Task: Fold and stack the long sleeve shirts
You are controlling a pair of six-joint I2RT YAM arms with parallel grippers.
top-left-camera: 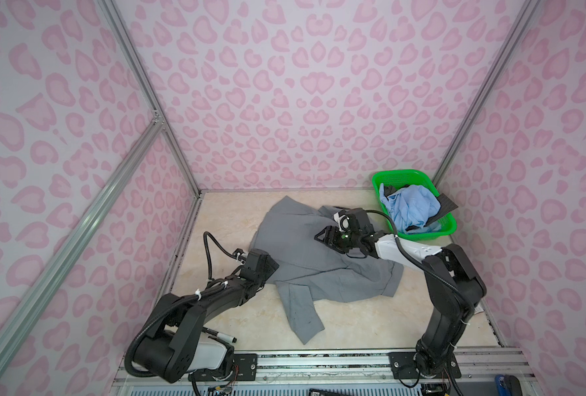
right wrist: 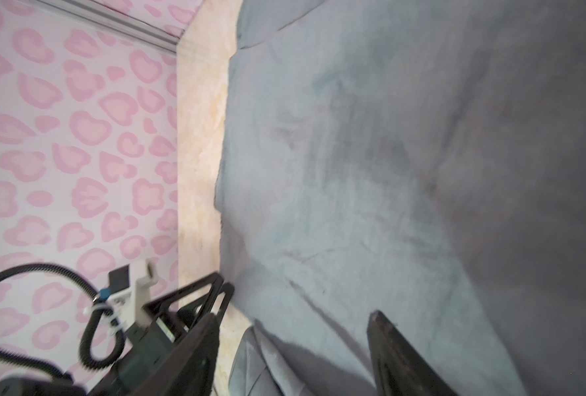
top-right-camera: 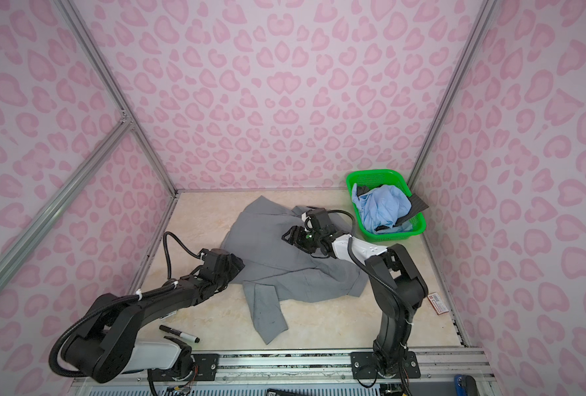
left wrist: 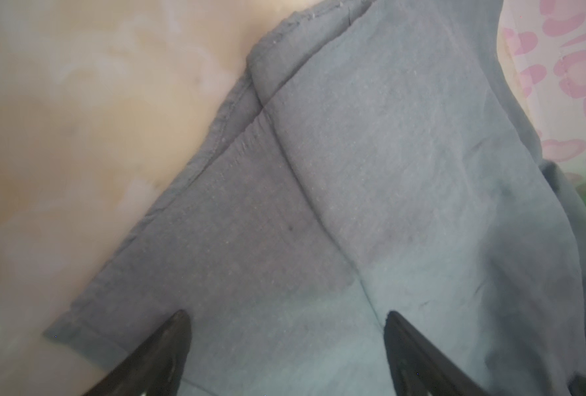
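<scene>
Grey shirt (top-left-camera: 319,260) sprawls unfolded; left gripper (left wrist: 284,319), right gripper (right wrist: 295,319) gape empty (blue shirt (top-left-camera: 411,205) waits, green basket (top-left-camera: 397,173), two o'clock).

No legible text.
Only tiny, unreadable print on a red label (top-right-camera: 437,302) at the right edge of the surface (top-right-camera: 319,325).

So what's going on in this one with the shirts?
A grey shirt lies crumpled, not yet folded, on the table. The left gripper sits open over the shirt's left edge, and the right gripper hangs open above its middle. Neither holds any cloth. A light blue shirt and a dark shirt sit bunched in the green basket at the far right corner.
</scene>
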